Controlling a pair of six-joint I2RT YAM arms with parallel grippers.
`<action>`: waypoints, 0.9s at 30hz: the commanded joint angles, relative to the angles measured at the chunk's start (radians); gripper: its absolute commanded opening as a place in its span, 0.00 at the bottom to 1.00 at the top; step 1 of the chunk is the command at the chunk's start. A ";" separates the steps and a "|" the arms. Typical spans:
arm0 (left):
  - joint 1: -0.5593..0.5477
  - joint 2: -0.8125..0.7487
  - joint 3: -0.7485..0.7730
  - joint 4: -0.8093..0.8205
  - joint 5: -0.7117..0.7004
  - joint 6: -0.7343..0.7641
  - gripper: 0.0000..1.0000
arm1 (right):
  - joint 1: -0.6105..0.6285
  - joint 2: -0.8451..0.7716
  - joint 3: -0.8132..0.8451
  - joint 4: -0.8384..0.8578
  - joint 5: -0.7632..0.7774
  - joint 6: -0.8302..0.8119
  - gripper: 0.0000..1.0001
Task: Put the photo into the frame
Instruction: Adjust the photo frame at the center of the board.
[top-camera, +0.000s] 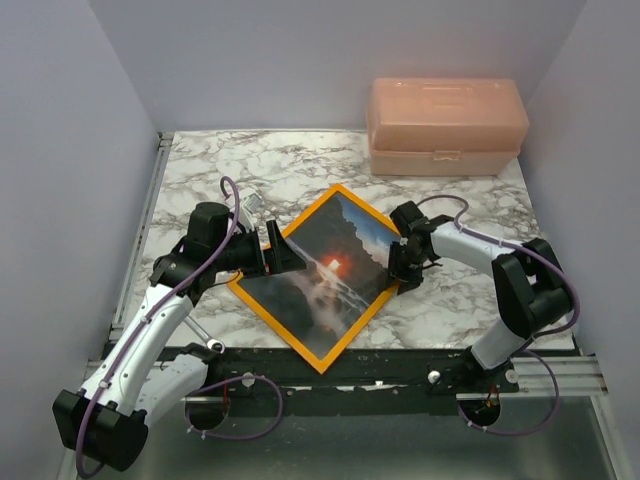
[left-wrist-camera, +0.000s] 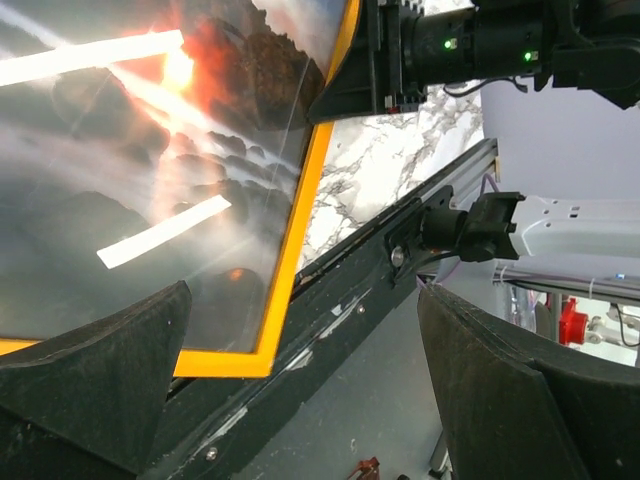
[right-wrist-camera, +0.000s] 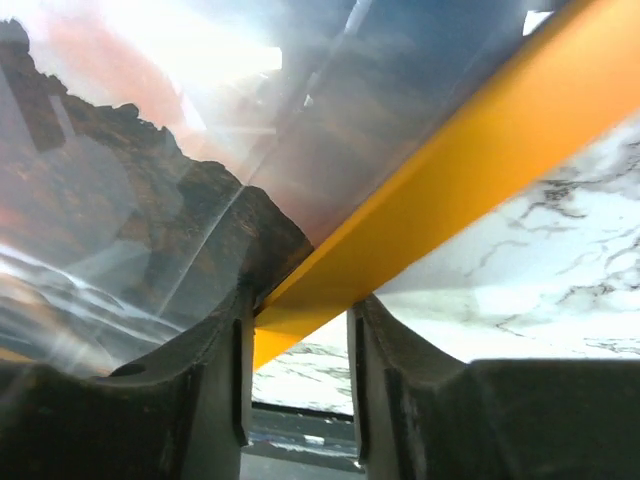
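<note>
The orange frame (top-camera: 275, 327) lies cornerwise on the marble table, with the photo (top-camera: 325, 270) of the red sun and dark rocks inside it behind a glossy pane. My right gripper (top-camera: 398, 265) is at the frame's right corner. In the right wrist view its fingers (right-wrist-camera: 210, 380) press the orange rim (right-wrist-camera: 450, 170) from both sides, one over the photo (right-wrist-camera: 150, 200), one on the table side. My left gripper (top-camera: 285, 252) stands wide open at the frame's left edge. In its wrist view one finger (left-wrist-camera: 90, 380) overlaps the rim (left-wrist-camera: 300, 220); the other is off the frame.
A pink translucent plastic box (top-camera: 445, 125) stands at the back right of the marble table (top-camera: 250, 170). A black rail (top-camera: 380, 365) runs along the near edge, close to the frame's lowest corner. Grey walls close in on both sides.
</note>
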 joint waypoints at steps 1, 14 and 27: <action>0.009 -0.015 0.002 -0.041 -0.012 0.058 0.99 | 0.009 0.051 0.034 0.041 0.249 -0.090 0.31; 0.019 0.085 -0.080 -0.099 -0.190 0.098 0.98 | -0.004 0.189 0.274 -0.022 0.455 -0.217 0.14; 0.028 0.204 -0.192 -0.063 -0.412 0.022 0.99 | -0.067 0.052 0.201 -0.023 0.160 -0.147 0.85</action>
